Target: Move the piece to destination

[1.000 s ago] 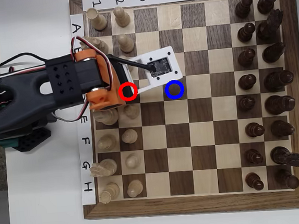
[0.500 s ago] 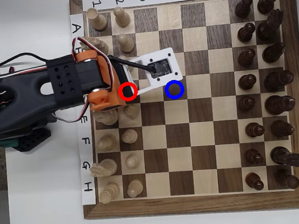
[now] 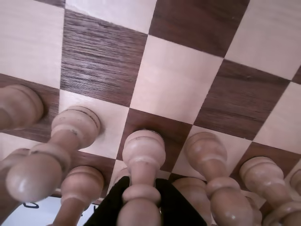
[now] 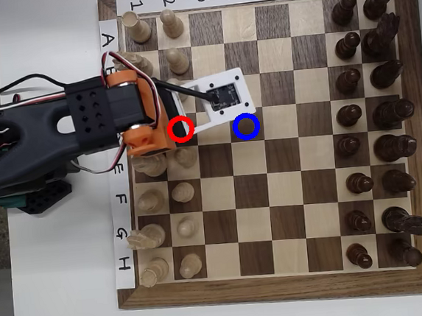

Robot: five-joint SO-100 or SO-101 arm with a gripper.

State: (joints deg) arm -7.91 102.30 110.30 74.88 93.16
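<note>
Pale cream wooden pawn (image 3: 141, 160) with a round head stands upright between the black gripper's (image 3: 140, 200) two fingers, which close around its stem; actual pressing contact cannot be told.

Other pale wooden pawns (image 3: 207, 160) crowd just beside the gripper on both sides in the wrist view, with taller pale back-row pieces (image 4: 148, 163) behind it. Ahead lies bare wooden chessboard (image 4: 289, 210), and the blue-ringed dark square (image 4: 246, 126) sits two squares beyond the red-ringed square (image 4: 181, 129) at the gripper, nothing between. Dark brown pieces (image 4: 351, 114) line the far edge.
</note>
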